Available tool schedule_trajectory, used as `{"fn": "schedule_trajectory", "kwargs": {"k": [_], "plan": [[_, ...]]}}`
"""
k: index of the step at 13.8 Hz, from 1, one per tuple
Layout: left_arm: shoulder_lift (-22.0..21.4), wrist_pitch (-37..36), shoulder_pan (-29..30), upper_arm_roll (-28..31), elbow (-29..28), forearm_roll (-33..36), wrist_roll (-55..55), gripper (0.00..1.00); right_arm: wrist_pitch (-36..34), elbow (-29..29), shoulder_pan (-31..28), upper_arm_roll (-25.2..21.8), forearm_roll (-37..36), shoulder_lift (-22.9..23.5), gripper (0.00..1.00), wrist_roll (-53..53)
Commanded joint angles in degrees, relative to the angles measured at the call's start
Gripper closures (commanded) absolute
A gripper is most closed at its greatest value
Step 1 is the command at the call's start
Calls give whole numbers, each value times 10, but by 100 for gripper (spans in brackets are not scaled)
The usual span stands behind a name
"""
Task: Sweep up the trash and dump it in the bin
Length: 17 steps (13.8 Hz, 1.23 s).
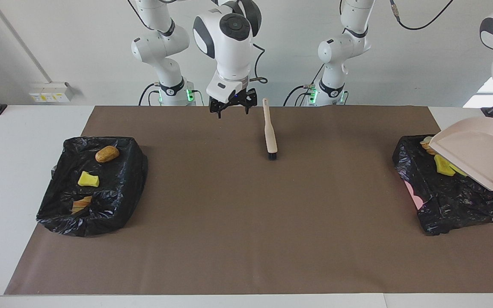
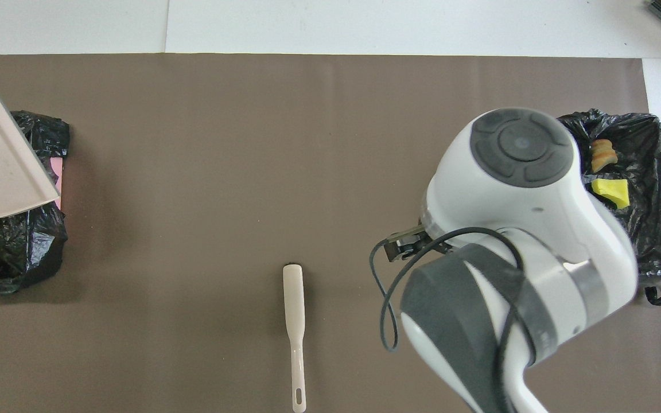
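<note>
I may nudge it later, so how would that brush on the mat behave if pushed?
The brush looks rigid, so it would likely slide or pivot, not bend. It lies flat, so rolling seems unlikely. Slim, it is probably light.

- The crinkled black plastic bin liners (image 1: 96, 188) look glossy.
- The flat brown paper-like table cover (image 1: 246, 222) is matt.
- The smooth beige plastic dustpan (image 1: 475, 152) has a slight sheen.
- The pale, smooth-handled brush (image 2: 294, 327) shines.

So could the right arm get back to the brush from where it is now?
Probably yes: the right gripper hangs open over bare mat beside the brush, which lies free with nothing between them.
</note>
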Motion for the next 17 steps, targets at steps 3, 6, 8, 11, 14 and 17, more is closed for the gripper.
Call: {"fn": "schedule_trajectory", "kwargs": {"k": [3, 6, 8, 11, 14, 17], "plan": [[21, -12, -103, 8, -16, -79, -219, 100, -14, 12, -111, 7, -9, -19, 0, -47], [53, -2, -154, 8, -8, -114, -377, 100, -13, 10, -164, 6, -13, -37, 0, -53], [61, 8, -187, 8, -5, -147, -468, 100, -9, 8, -189, 5, -23, -51, 0, -91], [118, 4, -265, 8, 37, -162, -637, 100, 17, 11, -212, -6, -26, -63, 0, -51], [172, 7, -326, 8, 77, -197, -762, 100, 13, 14, -215, -36, -10, -77, 0, -48], [236, 8, -388, 8, 143, -206, -849, 100, -35, 34, -216, -37, -4, -78, 0, -48]]}}
